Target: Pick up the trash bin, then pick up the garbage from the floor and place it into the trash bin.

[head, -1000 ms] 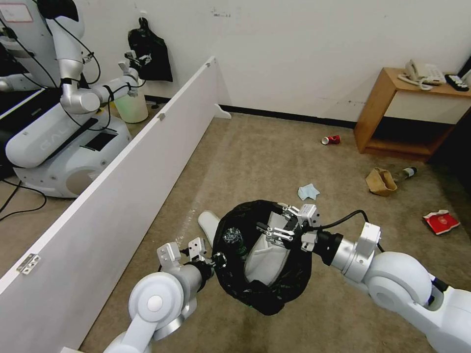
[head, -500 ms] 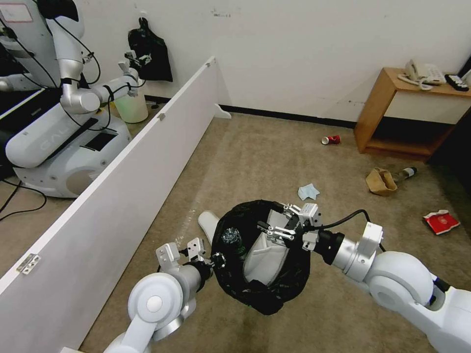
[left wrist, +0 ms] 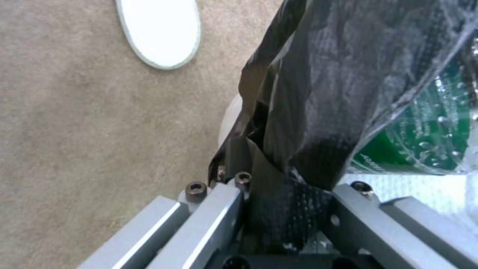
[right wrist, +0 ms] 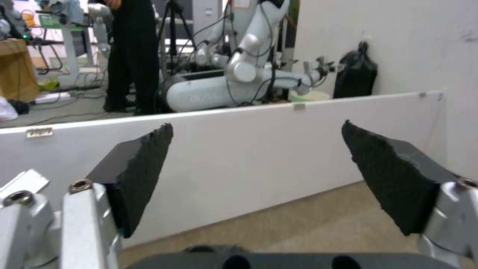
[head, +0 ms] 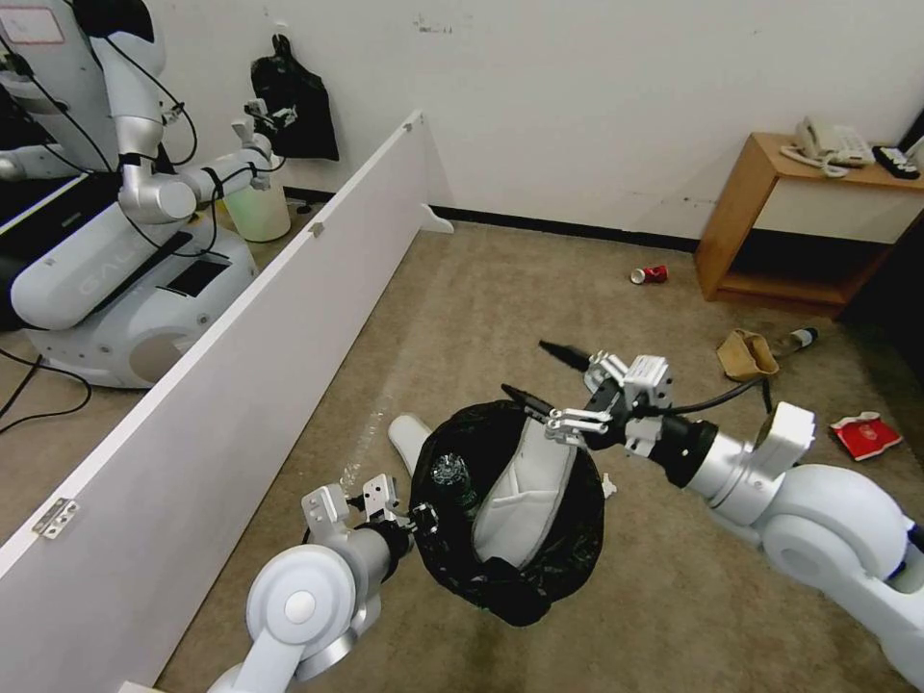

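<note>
L gripper (head: 416, 515) clamped on trash bin (head: 505, 510) rim, w/ slipper (head: 520, 491) inside; R gripper (head: 549, 380) wide, empty, above bin.

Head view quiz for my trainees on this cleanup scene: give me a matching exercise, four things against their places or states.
Things:
1. trash bin
2. right gripper
3. red can
4. brown paper bag

Places or states:
a. on the carpet near the wooden shelf's corner
b. open, above the bin's rim
c. lying beside a dark bottle
d. held at its rim by the left gripper

Pairs: 1-d, 2-b, 3-a, 4-c
</note>
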Controlling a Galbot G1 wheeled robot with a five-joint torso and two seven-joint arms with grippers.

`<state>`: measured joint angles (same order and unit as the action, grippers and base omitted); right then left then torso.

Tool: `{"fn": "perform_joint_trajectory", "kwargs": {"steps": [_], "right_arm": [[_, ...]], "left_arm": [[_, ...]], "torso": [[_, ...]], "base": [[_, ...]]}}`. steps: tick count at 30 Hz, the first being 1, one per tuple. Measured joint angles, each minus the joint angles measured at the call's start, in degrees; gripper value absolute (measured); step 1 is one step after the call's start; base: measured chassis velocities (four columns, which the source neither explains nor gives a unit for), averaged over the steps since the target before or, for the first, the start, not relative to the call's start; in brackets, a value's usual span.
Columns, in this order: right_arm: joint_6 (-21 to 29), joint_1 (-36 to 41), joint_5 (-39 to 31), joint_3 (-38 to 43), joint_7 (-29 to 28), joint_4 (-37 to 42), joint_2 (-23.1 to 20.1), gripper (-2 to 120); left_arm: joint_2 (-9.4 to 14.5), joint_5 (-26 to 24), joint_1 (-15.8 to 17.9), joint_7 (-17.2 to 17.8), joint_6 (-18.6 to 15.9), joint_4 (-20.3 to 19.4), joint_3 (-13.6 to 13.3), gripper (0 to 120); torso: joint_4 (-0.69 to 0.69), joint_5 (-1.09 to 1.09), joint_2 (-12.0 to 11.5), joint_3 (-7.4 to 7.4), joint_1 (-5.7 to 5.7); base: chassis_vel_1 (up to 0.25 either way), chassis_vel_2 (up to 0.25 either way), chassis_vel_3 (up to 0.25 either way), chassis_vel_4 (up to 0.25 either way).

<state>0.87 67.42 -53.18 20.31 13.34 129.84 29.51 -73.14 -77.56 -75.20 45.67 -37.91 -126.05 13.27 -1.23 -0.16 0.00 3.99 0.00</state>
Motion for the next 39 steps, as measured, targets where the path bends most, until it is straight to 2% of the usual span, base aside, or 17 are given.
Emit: {"fn": "perform_joint_trajectory", "kwargs": {"steps": [7,13,20,27,32,37,39], "right_arm": [[-0.71,0.94,-0.55,3.39,0.19,0.69,0.09,95],[-1.23,1.9,-1.15,5.97,0.63,1.42,-0.12,96],[-1.76,6.81,-1.66,13.47,-0.22,1.18,0.37,98],[-2.38,10.89,-0.96,18.51,-0.62,0.28,1.79,100],[-3.04,12.96,-0.06,20.1,-0.63,-0.38,4.31,100],[-3.28,13.14,4.32,19.48,-0.65,-1.84,10.51,100],[-3.27,13.34,5.36,19.34,-0.87,-1.99,11.48,100]], "left_arm": [[0.48,1.28,-2.08,-0.69,0.0,-0.64,0.85,1],[-0.18,3.02,-4.18,-1.37,0.0,-1.59,1.49,1],[0.2,6.51,-7.62,-2.86,0.13,-3.59,4.22,1],[-0.02,8.11,-9.42,-3.67,-0.27,-4.82,6.48,1],[-0.78,9.33,-10.9,-4.3,-0.33,-5.84,8.55,1],[-1.53,11.11,-12.68,-5.15,-0.3,-6.47,11.4,1],[-1.56,11.27,-12.68,-5.17,-0.24,-6.47,11.74,1]], "torso": [[0.0,0.0,0.0,0.0,0.0],[0.0,0.0,0.0,0.0,0.0],[0.01,0.0,0.0,0.0,0.0],[0.0,-0.01,0.0,0.0,0.0],[-0.01,-0.01,0.0,0.0,0.0],[0.01,0.01,0.0,0.01,0.0],[0.02,0.0,0.0,0.0,0.0]], "base": [[0.0,0.0,0.0,0.0],[0.0,0.0,0.0,0.0],[0.0,0.0,0.0,0.0],[0.0,0.0,0.0,0.0],[0.0,0.0,0.0,0.0],[0.0,0.0,0.0,0.0],[0.0,0.0,0.0,0.0]]}}
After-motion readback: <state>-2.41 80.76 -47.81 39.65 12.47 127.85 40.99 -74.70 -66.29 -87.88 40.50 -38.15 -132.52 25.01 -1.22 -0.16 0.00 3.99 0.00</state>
